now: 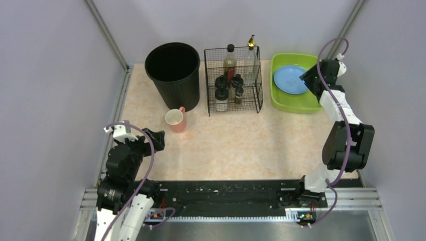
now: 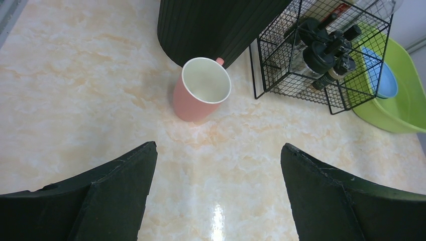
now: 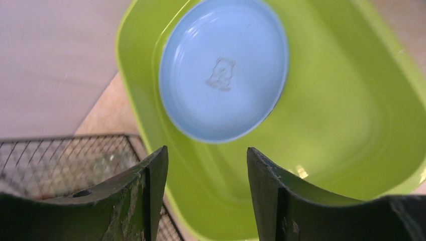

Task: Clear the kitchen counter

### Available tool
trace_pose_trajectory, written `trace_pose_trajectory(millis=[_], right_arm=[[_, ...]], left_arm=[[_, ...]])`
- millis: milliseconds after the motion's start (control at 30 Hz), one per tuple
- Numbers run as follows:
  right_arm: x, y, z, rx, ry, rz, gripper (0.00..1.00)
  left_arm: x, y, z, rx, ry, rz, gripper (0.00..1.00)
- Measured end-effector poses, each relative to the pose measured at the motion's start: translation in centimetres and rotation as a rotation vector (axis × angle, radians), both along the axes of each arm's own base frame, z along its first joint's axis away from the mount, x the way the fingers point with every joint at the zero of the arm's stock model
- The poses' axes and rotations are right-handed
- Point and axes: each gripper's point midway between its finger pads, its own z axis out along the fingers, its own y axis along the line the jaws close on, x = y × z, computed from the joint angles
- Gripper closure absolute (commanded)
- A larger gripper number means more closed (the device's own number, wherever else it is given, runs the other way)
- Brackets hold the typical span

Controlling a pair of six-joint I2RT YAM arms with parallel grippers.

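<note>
Desk (image 1: 241,145) between grey walls (image 1: 50,75): bottles (image 1: 230,63) in wire rack (image 1: 257,80) at twelve o'clock, blue plate (image 1: 289,79) in green tray (image 1: 296,104) at one. Right gripper (image 3: 207,155) parted halfway, holding nothing, over tray; left gripper (image 2: 217,148) spread wide, holding nothing, near empty cup (image 2: 198,95).

Back row on the kitchen counter (image 1: 241,145), left to right: bin (image 1: 173,75), wire rack (image 1: 232,80), tray (image 1: 294,105).
- The bin and rack stand near each other but apart. The tray sits just right of the rack (whether they touch cannot be told).
- Bottles (image 1: 230,63) stand upright at the back of the rack, with shorter jars (image 1: 221,90) in front of them.
- The plate (image 1: 289,79) lies in the tray, toward its back left.
- The cup (image 1: 175,119) stands mouth up on the counter, just before the bin at its front right.
- The rail (image 1: 226,193) runs along the counter's near edge.
- The left gripper (image 1: 155,139) is at near left, the cup ahead of it and apart.
- The right gripper (image 1: 310,80) hangs over the tray, at the plate's right edge.
</note>
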Motion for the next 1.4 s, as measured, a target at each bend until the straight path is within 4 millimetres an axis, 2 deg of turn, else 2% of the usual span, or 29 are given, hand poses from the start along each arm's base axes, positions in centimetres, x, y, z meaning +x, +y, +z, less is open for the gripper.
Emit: trace_pose_trajectory(millis=[100,167,333,400,433,500,667,767,900,1033,1233,1400], right_arm=[[-1.2,2.9,0.9,0.005,-0.03,0.095,0.42],[-2.1,6.2,1.4,0.001,-0.053,0.188,0.42],[-5.0,16.6,3.7,-0.033,-0.126,0.485,0.4],[-6.7,20.7,4.4,-0.044,-0.16,0.611,0.39],[-7.4,22.0,4.6,-0.046,-0.17,0.651,0.39],[-9.1,24.3,4.5,-0.055,-0.182,0.728,0.39],[-12.3,28.3,3.3,-0.072,-0.177,0.866,0.36],[-14.1,31.1,3.3,-0.08,-0.185,0.953,0.31],[-16.3,34.8,3.2,-0.08,-0.192,1.058,0.3],[-17.0,39.1,2.6,-0.088,-0.173,1.132,0.3],[-16.8,46.0,1.3,-0.099,-0.148,1.202,0.31],[-16.0,49.5,0.0,-0.082,-0.124,1.202,0.31]], left_arm=[[0.0,0.0,0.0,0.0,0.0,0.0,0.02],[0.0,0.0,0.0,0.0,0.0,0.0,0.03],[0.0,0.0,0.0,0.0,-0.001,0.0,0.03],[0.0,0.0,0.0,0.0,0.0,0.0,0.03],[0.0,0.0,0.0,0.0,-0.001,0.0,0.03],[0.0,0.0,0.0,0.0,0.0,0.0,0.02],[0.0,0.0,0.0,0.0,-0.001,0.0,0.02],[0.0,0.0,0.0,0.0,0.0,0.001,0.02],[0.0,0.0,0.0,0.0,-0.001,0.001,0.03],[0.0,0.0,0.0,0.0,0.0,0.001,0.02],[0.0,0.0,0.0,0.0,0.0,0.002,0.02],[0.0,0.0,0.0,0.0,0.0,0.002,0.03]])
